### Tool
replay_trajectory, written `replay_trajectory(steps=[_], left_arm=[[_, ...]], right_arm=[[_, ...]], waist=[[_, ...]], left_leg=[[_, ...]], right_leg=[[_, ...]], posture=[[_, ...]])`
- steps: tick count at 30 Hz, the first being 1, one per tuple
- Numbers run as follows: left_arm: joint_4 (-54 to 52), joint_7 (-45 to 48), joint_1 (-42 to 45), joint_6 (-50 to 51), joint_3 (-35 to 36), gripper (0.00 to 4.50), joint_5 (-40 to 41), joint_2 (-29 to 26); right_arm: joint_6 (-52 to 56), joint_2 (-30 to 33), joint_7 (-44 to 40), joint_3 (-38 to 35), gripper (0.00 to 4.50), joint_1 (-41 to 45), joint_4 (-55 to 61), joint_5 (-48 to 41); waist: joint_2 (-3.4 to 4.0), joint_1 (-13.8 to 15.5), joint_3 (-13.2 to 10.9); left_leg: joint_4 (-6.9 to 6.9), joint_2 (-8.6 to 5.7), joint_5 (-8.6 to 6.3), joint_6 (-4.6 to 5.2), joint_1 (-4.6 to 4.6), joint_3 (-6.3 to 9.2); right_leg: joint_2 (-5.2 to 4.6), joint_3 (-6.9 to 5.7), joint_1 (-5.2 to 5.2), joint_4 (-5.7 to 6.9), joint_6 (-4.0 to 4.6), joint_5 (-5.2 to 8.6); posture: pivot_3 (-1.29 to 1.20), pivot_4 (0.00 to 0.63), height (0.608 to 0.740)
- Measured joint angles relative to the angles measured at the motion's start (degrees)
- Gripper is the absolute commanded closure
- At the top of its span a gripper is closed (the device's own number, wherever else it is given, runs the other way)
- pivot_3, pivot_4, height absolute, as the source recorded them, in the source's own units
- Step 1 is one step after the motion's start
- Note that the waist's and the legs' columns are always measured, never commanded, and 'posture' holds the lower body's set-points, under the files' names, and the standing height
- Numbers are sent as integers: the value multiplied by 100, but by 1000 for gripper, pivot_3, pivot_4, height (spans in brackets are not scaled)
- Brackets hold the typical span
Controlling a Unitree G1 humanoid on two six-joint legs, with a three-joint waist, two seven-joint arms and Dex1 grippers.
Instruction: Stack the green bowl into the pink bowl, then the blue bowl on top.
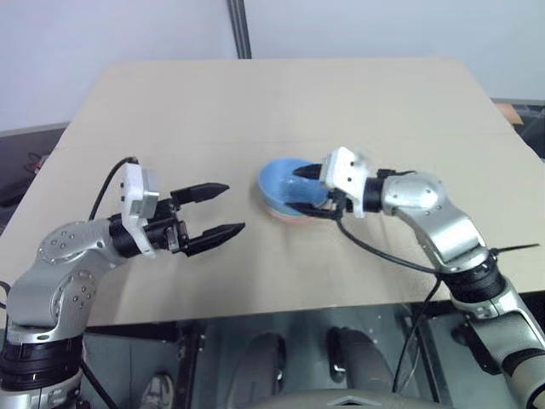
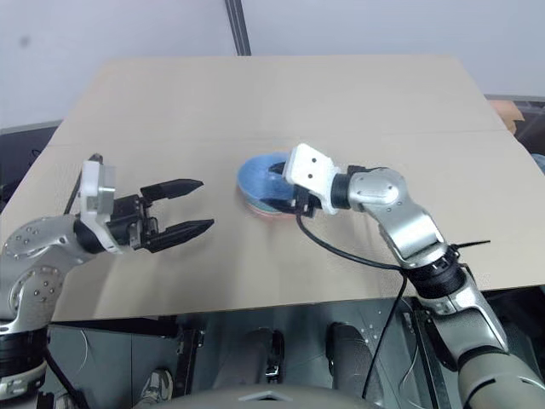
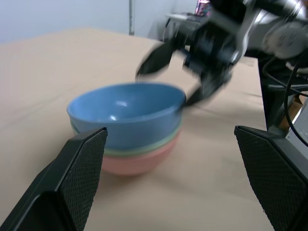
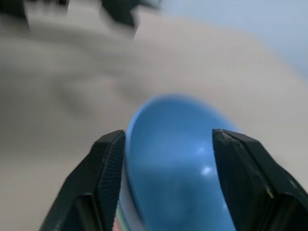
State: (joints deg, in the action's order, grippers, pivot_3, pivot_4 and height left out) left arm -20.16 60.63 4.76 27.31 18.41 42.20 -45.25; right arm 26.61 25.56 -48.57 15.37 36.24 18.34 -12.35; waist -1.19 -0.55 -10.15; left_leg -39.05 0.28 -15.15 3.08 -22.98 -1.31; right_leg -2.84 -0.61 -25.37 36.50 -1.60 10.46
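Three bowls are sitting nested near the middle of the table (image 1: pixel 255 102): one pink bowl (image 3: pixel 139 161) at the bottom, one green bowl (image 3: pixel 144 148) showing as a thin rim, one blue bowl (image 1: pixel 285 183) on top. Two grippers are reaching in level. The left gripper (image 1: pixel 217 210), at the stack's nine o'clock and apart from it, is standing wide open with nothing between its fingers. The right gripper (image 1: pixel 308 189), at three o'clock, is straddling the blue bowl's rim with jaws parted, one finger inside, one outside.
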Motion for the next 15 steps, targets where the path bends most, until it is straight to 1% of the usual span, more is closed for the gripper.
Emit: replay_trajectory(steps=[2,5,6,7,11,15], left_arm=[[-76,-160,-136,3,35,0,-42,7],[-192,-437,-330,9,85,0,-65,67],[-225,-494,-398,29,113,0,-45,69],[-241,-537,-505,47,171,0,-40,69],[-361,-686,-839,-21,252,0,-174,69],[-458,-636,-1264,-31,551,0,-191,16]], right_arm=[[159,104,57,-311,1455,-225,383,-200],[714,447,125,-995,641,-848,946,-737],[807,665,119,-1190,148,-1138,1089,-835],[883,875,119,-1385,27,-1441,1153,-868],[959,1259,126,-2092,27,-2316,1273,-1102],[928,1520,-60,-2728,27,-3052,1375,-1458]], waist=[[0,19,0],[-1,44,1],[-1,59,1],[-1,57,1],[1,42,0],[0,26,0]], left_leg=[[0,-2,-1,1,0,1],[0,-2,-1,1,1,2],[0,-3,-1,2,1,1],[0,-2,-1,2,2,-1],[7,1,-2,2,6,-7],[7,5,-2,3,9,-9]], right_leg=[[-7,-3,3,-2,2,1],[-22,-5,8,-11,3,2],[-23,-6,8,-12,3,2],[-24,-4,8,-13,2,3],[-16,0,6,-13,-2,6],[1,1,7,-13,-17,15]], posture=[[0,150,740],[0,150,740],[0,150,740],[0,150,740],[0,150,740],[0,150,740]])
